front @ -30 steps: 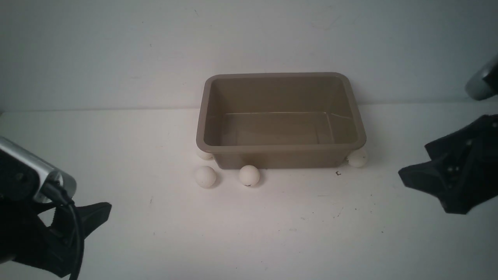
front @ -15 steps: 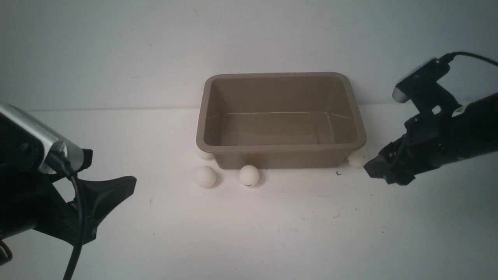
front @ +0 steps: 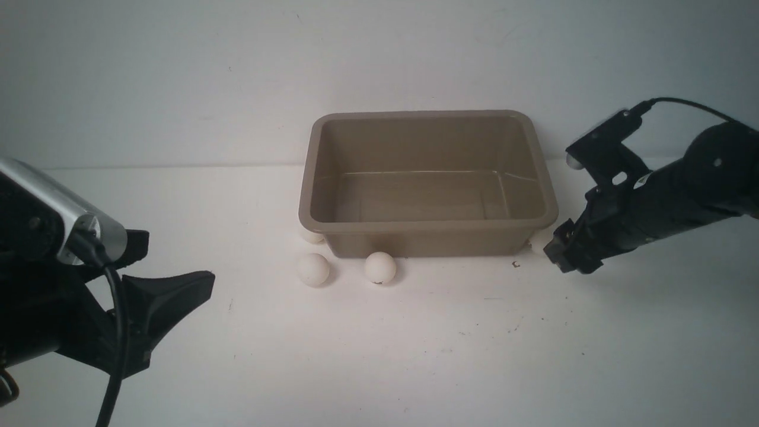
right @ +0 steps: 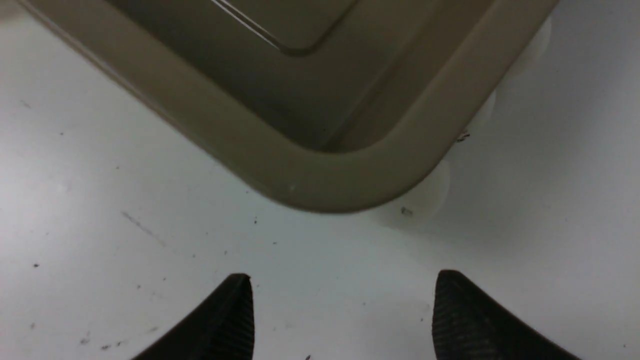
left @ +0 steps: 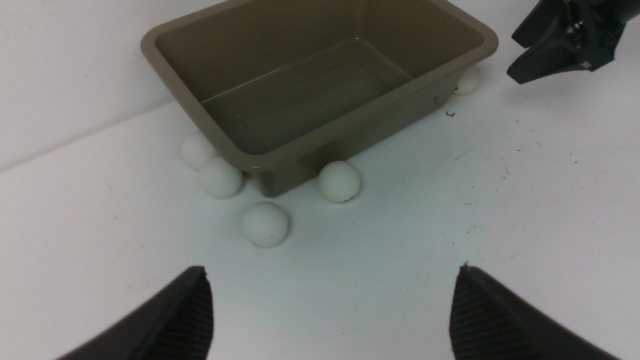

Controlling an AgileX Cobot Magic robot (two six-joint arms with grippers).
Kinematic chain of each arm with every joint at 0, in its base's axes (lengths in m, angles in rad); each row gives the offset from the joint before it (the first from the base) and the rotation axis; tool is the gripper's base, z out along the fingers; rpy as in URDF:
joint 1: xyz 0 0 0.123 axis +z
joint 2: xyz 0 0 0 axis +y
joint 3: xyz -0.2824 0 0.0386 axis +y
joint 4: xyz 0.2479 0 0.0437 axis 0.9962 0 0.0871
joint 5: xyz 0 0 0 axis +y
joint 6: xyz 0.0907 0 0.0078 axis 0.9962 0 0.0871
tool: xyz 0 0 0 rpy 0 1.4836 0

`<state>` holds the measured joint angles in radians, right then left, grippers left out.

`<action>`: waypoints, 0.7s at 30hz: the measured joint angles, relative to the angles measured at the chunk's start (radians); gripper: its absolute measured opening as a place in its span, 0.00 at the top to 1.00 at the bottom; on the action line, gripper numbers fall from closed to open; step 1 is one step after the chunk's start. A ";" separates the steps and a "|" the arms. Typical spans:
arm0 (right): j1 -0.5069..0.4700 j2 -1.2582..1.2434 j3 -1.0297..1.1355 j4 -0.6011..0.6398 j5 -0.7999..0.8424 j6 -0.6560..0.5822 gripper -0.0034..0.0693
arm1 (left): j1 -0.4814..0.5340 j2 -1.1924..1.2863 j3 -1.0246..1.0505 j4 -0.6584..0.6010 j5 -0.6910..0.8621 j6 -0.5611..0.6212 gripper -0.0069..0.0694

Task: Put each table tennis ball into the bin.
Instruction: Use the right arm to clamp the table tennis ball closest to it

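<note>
Right end effector (front: 558, 256) beside front-obscured ball (right: 417, 197)

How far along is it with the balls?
Nothing done yet: the bin is empty. Nothing in hand: left gripper and right gripper are both open, the right one near the ball at the bin's corner. All seven table tennis balls sit on the table.

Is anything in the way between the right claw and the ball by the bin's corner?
Nothing lies on the table between the right gripper and that table tennis ball, but the rim of the bin hangs over part of it.
</note>
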<state>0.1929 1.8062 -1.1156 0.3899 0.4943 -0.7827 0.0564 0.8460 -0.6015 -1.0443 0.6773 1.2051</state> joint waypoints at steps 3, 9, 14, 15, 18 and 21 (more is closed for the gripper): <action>0.000 0.040 -0.034 0.000 -0.006 0.001 0.35 | 0.000 0.000 0.000 -0.001 0.000 0.000 0.15; 0.000 0.074 -0.072 0.000 -0.009 0.005 0.35 | 0.000 0.000 0.000 -0.003 0.000 0.000 0.15; 0.000 0.103 -0.077 -0.001 -0.027 0.005 0.35 | 0.000 0.000 0.000 -0.003 0.000 0.000 0.15; 0.000 0.108 -0.077 -0.002 -0.030 0.005 0.35 | 0.000 0.000 0.000 -0.003 0.000 0.000 0.15; 0.000 0.126 -0.077 -0.004 -0.055 0.005 0.35 | 0.000 0.000 0.000 -0.003 0.000 0.000 0.15; 0.000 0.139 -0.077 -0.004 -0.083 0.005 0.35 | 0.000 0.000 0.000 -0.003 0.000 0.000 0.15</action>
<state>0.1929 1.9447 -1.1923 0.3859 0.4116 -0.7777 0.0564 0.8460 -0.6015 -1.0474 0.6776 1.2051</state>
